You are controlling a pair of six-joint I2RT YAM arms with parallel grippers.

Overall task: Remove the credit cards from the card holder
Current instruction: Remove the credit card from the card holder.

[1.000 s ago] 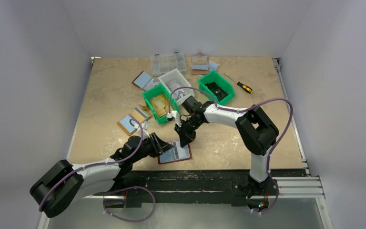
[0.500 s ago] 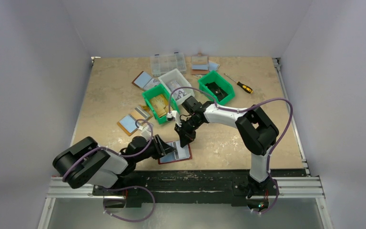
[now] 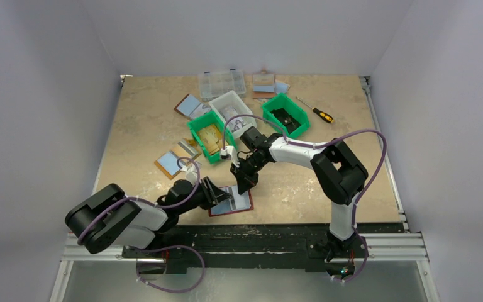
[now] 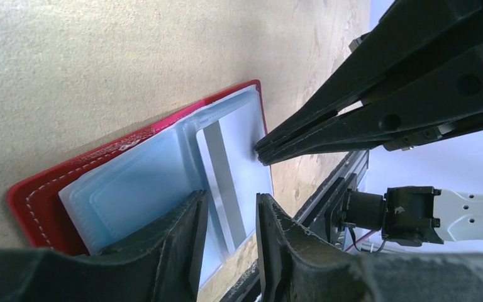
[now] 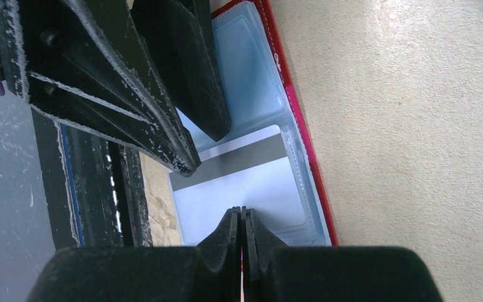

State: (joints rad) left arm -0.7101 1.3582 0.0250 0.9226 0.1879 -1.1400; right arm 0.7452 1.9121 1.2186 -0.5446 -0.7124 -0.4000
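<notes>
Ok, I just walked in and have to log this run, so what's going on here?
Both arms are working on the open red card holder. The right gripper is shut, with its tips resting on a striped credit card in the holder's clear sleeve. The left gripper is open at the card's other end, one finger on each side. The card seems partly slid out but is not free yet.
</notes>
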